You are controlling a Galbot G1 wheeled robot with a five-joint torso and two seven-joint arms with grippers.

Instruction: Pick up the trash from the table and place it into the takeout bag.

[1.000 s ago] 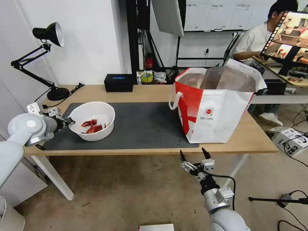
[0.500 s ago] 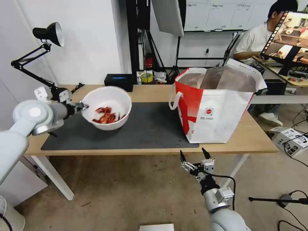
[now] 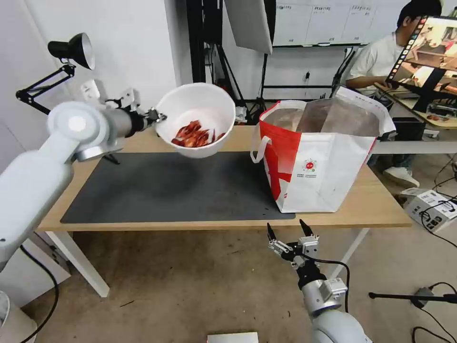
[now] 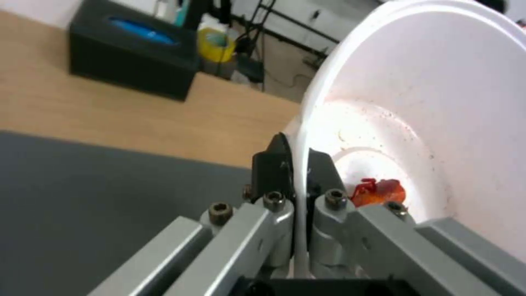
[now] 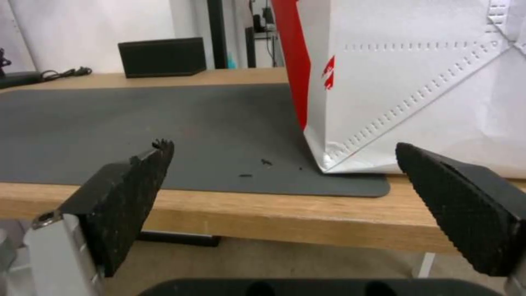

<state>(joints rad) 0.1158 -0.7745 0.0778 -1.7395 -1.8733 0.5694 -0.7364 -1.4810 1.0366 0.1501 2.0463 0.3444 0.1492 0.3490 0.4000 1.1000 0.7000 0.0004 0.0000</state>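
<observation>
My left pincer (image 3: pixel 156 116) is clamped on the white bowl's (image 3: pixel 197 119) rim, upper centre, above the surface (image 3: pixel 228 138), seemingly tilted little so shell scraps (image 3: pixel 193 136) stay in. Takeout bag (image 3: pixel 319 157) waits right; right pincer (image 3: pixel 287 232) gapes, idle.

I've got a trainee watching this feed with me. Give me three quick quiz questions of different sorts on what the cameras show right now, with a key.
1. True or false: the bowl rests on the grey mat.
2. Multiple choice: the left gripper grips the bowl by A) its rim, B) its base, C) the red scraps.
3. Fill in: the right gripper hangs below the table edge with its fingers ____.

Key:
1. False: it is held in the air above the mat, to the left of the bag.
2. A: one finger inside the wall, one outside.
3. Open, holding nothing.
</observation>
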